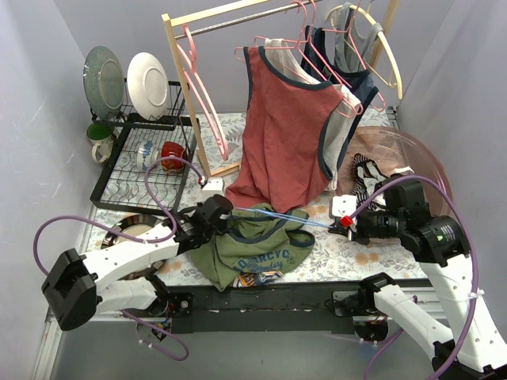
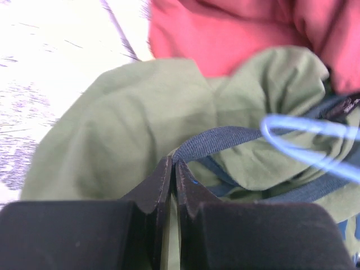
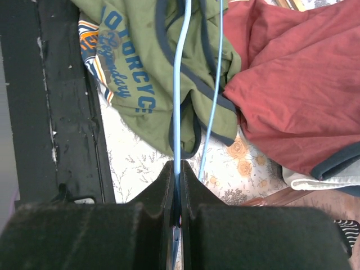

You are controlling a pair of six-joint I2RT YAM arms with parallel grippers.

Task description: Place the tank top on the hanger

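The olive-green tank top [image 1: 253, 245] lies bunched on the floral table between the arms, print side up; it also shows in the left wrist view [image 2: 124, 129] and the right wrist view [image 3: 135, 73]. The light-blue wire hanger [image 1: 297, 219] runs level from the right gripper out over the shirt; its wires show in the right wrist view [image 3: 179, 95] and its end in the left wrist view [image 2: 304, 140]. My left gripper [image 1: 224, 215] [image 2: 173, 166] is shut on the shirt's navy trim strap [image 2: 225, 140]. My right gripper [image 1: 345, 222] [image 3: 178, 169] is shut on the hanger.
A rust-red tank top [image 1: 285, 134] hangs on a pink hanger from the wooden rack [image 1: 230, 14] behind, its hem touching the green shirt. A black dish rack [image 1: 142, 158] with plates and mugs stands at back left. A pink tub [image 1: 404, 158] sits at right.
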